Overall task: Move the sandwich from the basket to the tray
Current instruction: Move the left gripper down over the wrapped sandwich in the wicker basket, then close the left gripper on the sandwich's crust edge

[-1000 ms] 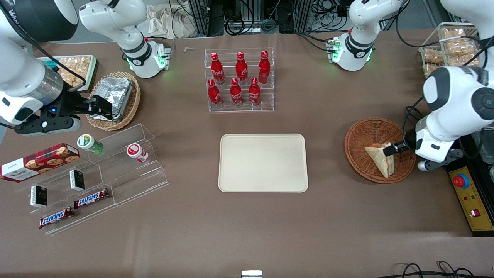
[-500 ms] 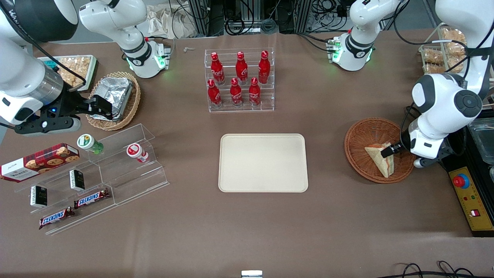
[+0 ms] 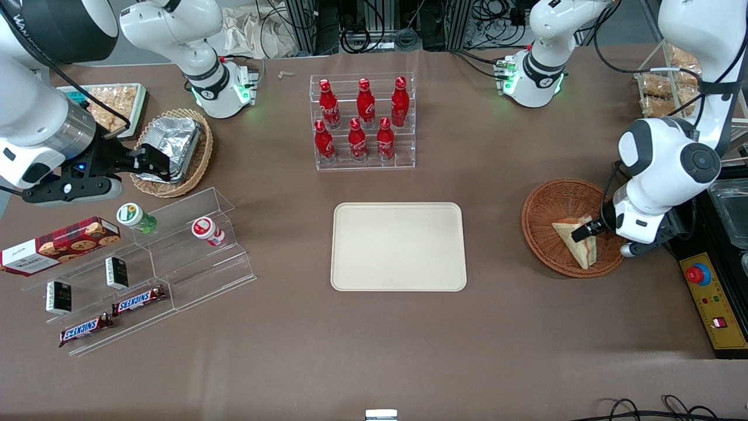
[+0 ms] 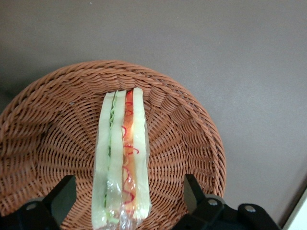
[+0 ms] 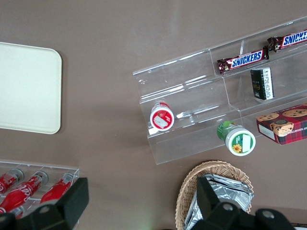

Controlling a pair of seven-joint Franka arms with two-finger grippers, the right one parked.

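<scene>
The sandwich is a wedge of pale bread with red filling, standing on edge in the reddish-brown wicker basket toward the working arm's end of the table. In the left wrist view the sandwich stands between my two fingers inside the basket. My left gripper is open, low over the basket, a finger on each side of the sandwich with a gap on both sides. The cream tray lies empty at the table's middle; it also shows in the right wrist view.
A clear rack of red bottles stands farther from the front camera than the tray. Acrylic shelves with snacks and a tan basket of foil packets lie toward the parked arm's end. A control box sits beside the basket.
My left arm has come down almost straight over the basket, with the gripper still open. The sandwich and basket have not moved.
</scene>
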